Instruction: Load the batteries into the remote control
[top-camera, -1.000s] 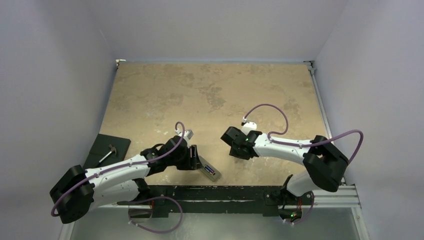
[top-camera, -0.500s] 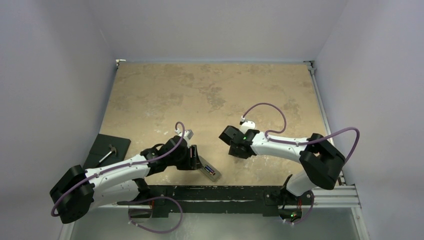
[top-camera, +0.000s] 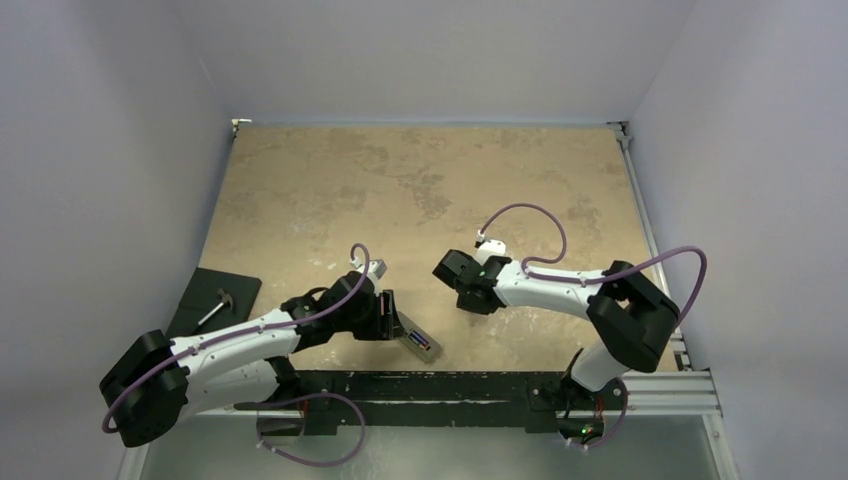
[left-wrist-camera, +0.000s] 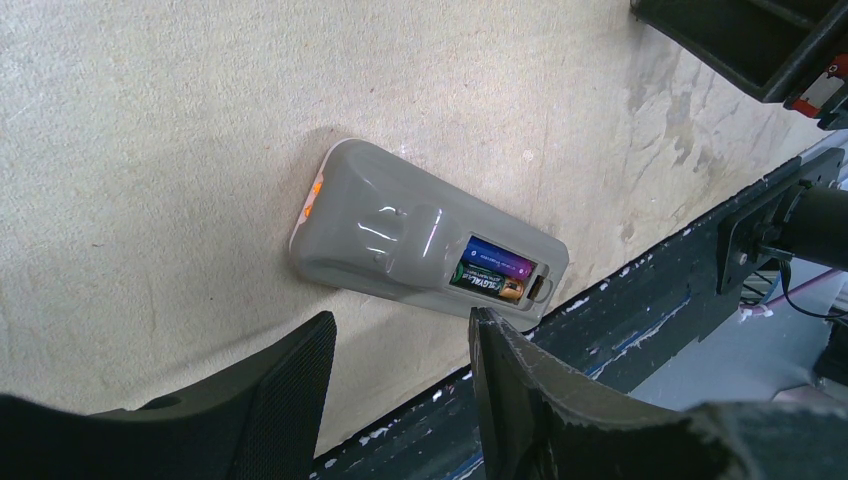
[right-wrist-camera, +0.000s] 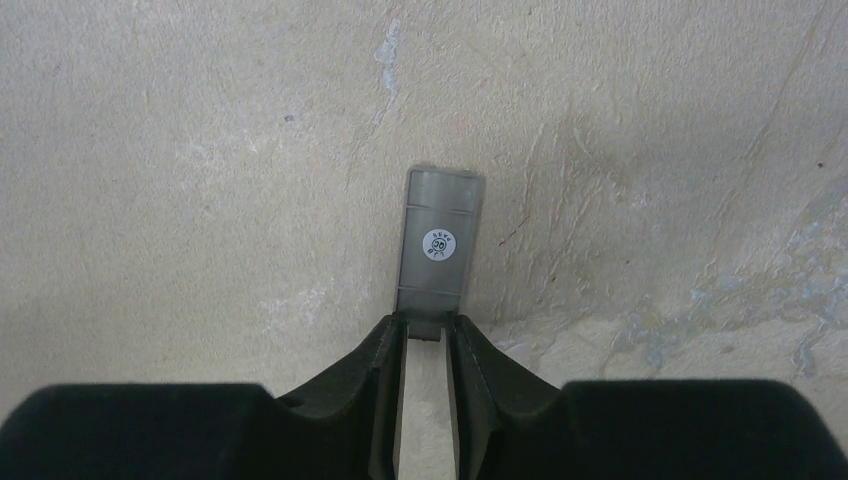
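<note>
The remote control (left-wrist-camera: 400, 235) lies face down near the table's front edge, grey back up; it also shows in the top view (top-camera: 418, 343). The purple-blue battery (left-wrist-camera: 500, 262) and the dark brown battery (left-wrist-camera: 488, 284) lie side by side in its open recess. My left gripper (left-wrist-camera: 403, 330) is open and empty, just short of the remote, and shows in the top view (top-camera: 388, 315). My right gripper (right-wrist-camera: 425, 325) is closing on the end of the flat grey cover piece (right-wrist-camera: 440, 245), over the table right of the remote. In the top view the right gripper (top-camera: 458, 280) hides the cover.
A black plate with a small metal tool (top-camera: 212, 300) lies on the table at its left edge. A black rail (top-camera: 430, 385) runs along the front edge, just beyond the remote. The right arm's dark body (left-wrist-camera: 760, 40) shows at the top right of the left wrist view.
My right gripper has moved a little to the left and away from the front edge, and is now closing on the cover. The left arm and the remote have not moved.
</note>
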